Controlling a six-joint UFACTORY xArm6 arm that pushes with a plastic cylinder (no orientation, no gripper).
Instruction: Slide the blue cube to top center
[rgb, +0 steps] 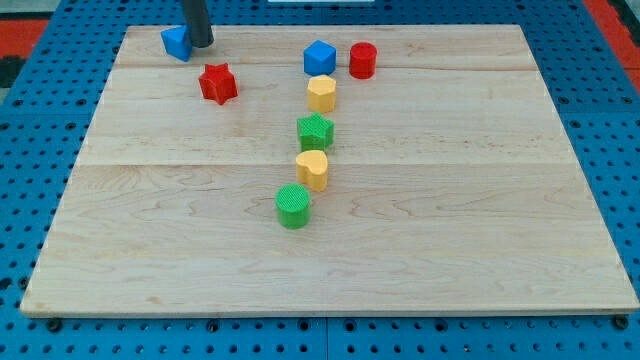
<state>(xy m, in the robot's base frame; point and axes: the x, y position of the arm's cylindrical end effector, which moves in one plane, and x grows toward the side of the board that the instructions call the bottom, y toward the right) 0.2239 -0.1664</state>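
Gripperless tip (200, 45) touching right of blue triangle: pushing from here risks driving it off the board's (450, 250) left edge.

The light is bright and even. The wooden board (450, 200) looks clear and sharp. Small soft shadows sit under the blocks.

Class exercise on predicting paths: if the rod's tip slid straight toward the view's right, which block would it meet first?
Probably the blue block near top centre; my tip might pass just behind it, depth is unclear.
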